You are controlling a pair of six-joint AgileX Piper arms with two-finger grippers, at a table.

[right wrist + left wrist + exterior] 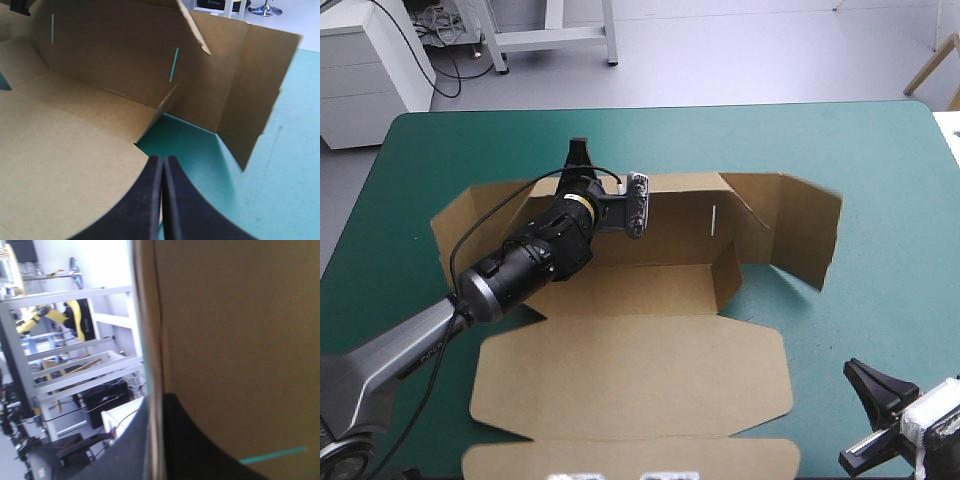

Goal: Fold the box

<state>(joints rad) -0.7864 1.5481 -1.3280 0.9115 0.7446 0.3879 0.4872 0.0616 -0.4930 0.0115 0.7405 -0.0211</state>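
The brown box (640, 370) lies partly folded in the middle of the table, its lid flat toward the near edge and its back wall (680, 225) raised. My left gripper (578, 158) reaches over that wall's top edge near its left end. In the left wrist view the left gripper (155, 407) is shut on the box, the board edge (150, 340) running up between the fingers. My right gripper (855, 375) hovers near the table's front right corner, off the board. In the right wrist view the right gripper (162, 161) is shut, its tip over the lid's corner, facing the back wall (100, 50).
At the box's right end a side panel with a flap (805, 235) stands upright and angled outward, also seen as the panel (260, 85). A short inner flap (725, 275) stands beside the floor. Teal-green cover (890, 300) shows between the box and the table's right edge.
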